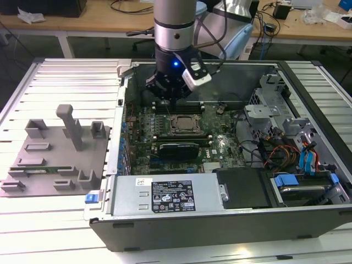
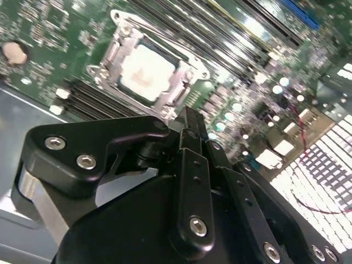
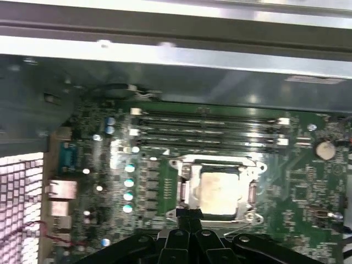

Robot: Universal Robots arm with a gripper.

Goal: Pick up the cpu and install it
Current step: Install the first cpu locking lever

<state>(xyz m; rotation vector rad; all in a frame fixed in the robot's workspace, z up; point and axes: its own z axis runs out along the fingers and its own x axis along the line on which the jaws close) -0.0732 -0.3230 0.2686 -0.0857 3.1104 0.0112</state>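
1. The cpu (image 2: 147,73) (image 3: 221,190) (image 1: 183,124) lies flat inside the socket (image 2: 113,49) (image 3: 186,165) (image 1: 171,130) on the motherboard (image 2: 49,22) (image 3: 302,181) (image 1: 220,144), its pale silvery top facing up and framed on all sides by the socket's metal edge.
2. The gripper (image 2: 187,118) (image 3: 187,215) (image 1: 166,100) hangs just above the board at one edge of the socket; its black fingers (image 2: 192,181) are pressed together with no gap between them, and they hold nothing.
3. In both wrist views the fingertips sit right beside the socket frame, apart from the cpu itself.
4. Beyond the socket from the gripper run the long dark memory slots (image 3: 209,129) (image 2: 231,27), lying parallel to one another.
5. All of this sits within the open computer case (image 1: 165,231), whose power supply (image 1: 168,195) lies along the near wall in the exterior view.
6. Well away from the gripper, toward the exterior view's left, a grey tray (image 1: 38,187) with upright holders rests on the white slatted table (image 1: 66,77).
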